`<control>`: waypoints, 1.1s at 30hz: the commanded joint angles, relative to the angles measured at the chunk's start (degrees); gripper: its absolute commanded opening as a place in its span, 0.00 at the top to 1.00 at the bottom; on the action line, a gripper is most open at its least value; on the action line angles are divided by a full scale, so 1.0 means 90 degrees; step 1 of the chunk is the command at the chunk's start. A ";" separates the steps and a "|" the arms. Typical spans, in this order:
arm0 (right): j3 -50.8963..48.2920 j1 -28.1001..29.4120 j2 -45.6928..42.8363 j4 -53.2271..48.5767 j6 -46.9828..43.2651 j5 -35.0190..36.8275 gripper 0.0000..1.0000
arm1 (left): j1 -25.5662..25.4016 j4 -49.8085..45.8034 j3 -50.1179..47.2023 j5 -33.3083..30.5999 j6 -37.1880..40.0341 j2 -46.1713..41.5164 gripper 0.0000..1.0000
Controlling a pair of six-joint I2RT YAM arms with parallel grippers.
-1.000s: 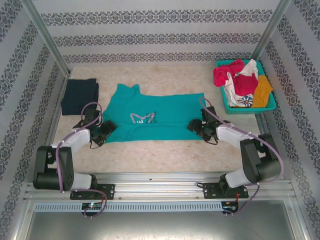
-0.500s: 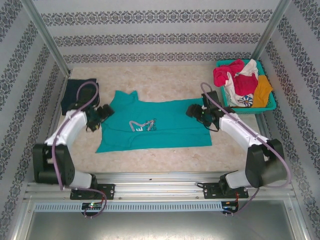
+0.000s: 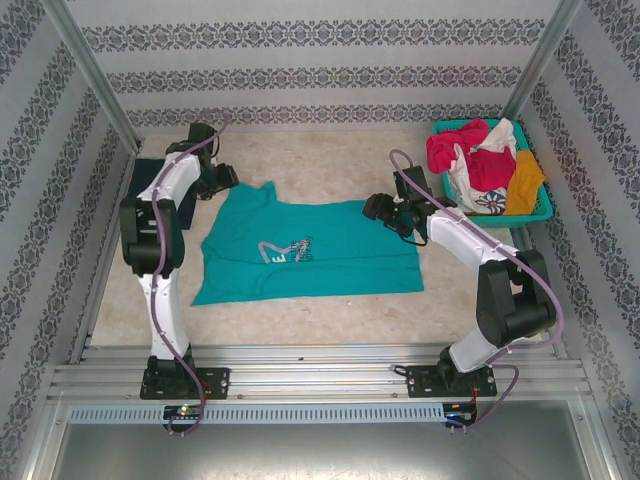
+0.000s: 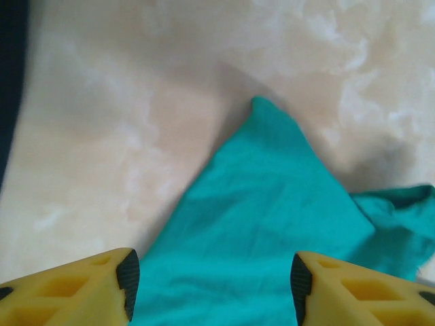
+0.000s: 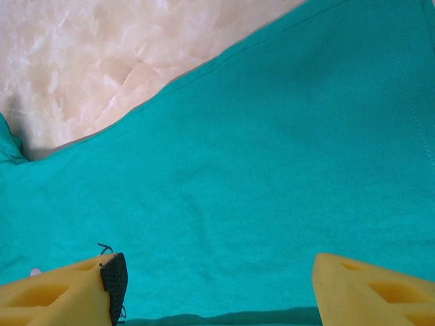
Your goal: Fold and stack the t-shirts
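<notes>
I see the teal shirt (image 3: 330,255) spread flat in the middle of the table (image 3: 330,315), print side up, with its long lower edge toward the arm bases. My left gripper (image 3: 225,180) hovers at the shirt's far left corner. Through its wrist camera the two yellow fingers (image 4: 81,288) stand well apart with nothing between them, and a pointed teal corner lies on the marbled top below. My right gripper (image 3: 372,208) is over the shirt's far right edge. Its jaws are also wide and empty, with plain teal cloth beneath them. A dark navy shirt (image 3: 140,190) lies at the far left of the table, partly behind the left arm. At the far right, a teal basket (image 3: 545,212) holds a magenta shirt (image 3: 450,150), an orange shirt (image 3: 525,180) and a white shirt (image 3: 465,185) in a loose heap.
</notes>
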 commanded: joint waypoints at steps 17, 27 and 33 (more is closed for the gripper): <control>-0.0138 0.0040 -0.0119 -0.0116 -0.0007 0.0158 0.27 | -0.0007 -0.1601 0.1462 -0.0089 0.0418 0.1388 0.64; -0.0207 0.0038 -0.0125 -0.0089 -0.0007 0.0161 0.27 | -0.0008 -0.1361 0.1316 0.0013 0.0330 0.1693 0.84; -0.0135 0.0003 -0.0035 -0.0091 -0.0045 0.0220 0.27 | -0.0004 -0.1358 0.1311 -0.0103 0.0418 0.1716 1.00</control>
